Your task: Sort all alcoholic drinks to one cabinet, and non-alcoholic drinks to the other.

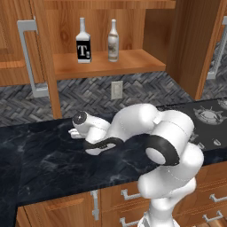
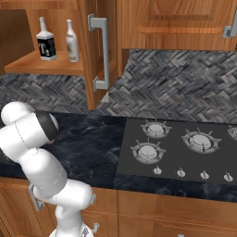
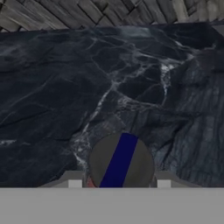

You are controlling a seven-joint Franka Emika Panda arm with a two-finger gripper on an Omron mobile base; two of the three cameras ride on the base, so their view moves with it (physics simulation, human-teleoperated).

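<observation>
Now your pincer [image 3: 119, 181] sits low on the black counter [image 3: 109, 87], its jaws wide apart around a broad dark-topped can [image 3: 122, 162] standing between them. The square clear bottle [image 1: 83, 42] and the slim cream-white bottle [image 1: 113, 41] stand side by side in the open cabinet [image 1: 133, 62], above and beyond the pincer.

Open wooden cabinet shelf [image 1: 133, 62], upper centre of the left base view: square clear black-labelled bottle [image 1: 83, 44] and slim cream-white bottle [image 1: 113, 42] stand upright, side by side.
</observation>
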